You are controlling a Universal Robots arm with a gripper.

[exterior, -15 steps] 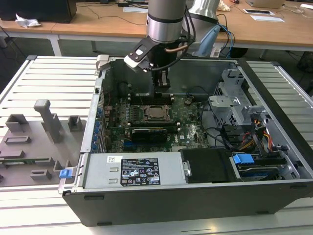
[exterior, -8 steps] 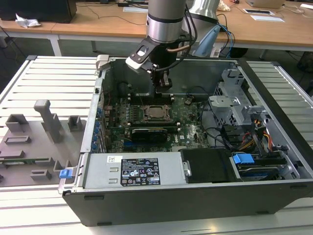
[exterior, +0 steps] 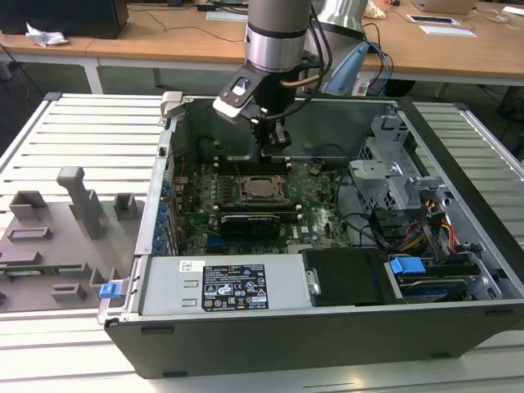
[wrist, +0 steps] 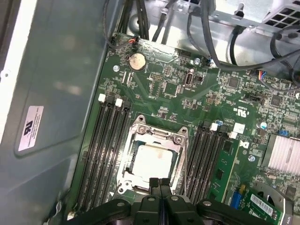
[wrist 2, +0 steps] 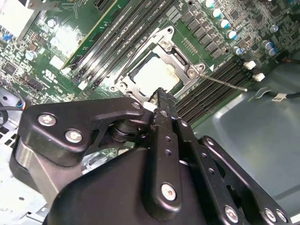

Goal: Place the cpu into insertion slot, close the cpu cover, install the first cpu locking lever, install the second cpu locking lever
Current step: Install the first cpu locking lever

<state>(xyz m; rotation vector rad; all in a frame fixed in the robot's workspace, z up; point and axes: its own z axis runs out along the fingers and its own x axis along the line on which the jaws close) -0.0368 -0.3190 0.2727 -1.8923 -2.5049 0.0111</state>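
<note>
1. Black gripper (wrist: 159,182), jaws pressed together, hangs just above one edge of the insertion slot (exterior: 245,189).
2. Inside that slot the cpu (wrist: 152,159) lies flat, its pale top showing through the cut-out.
3. Around the chip the cpu cover (wrist: 158,133) lies lowered onto the slot.
4. From one corner of the slot a thin metal lever (wrist 2: 225,83) juts out over the memory slots (wrist: 105,150), which flank the slot on two sides.
5. Under the slot spreads the green motherboard (wrist: 178,89), set in an open computer case (exterior: 246,327).
</note>
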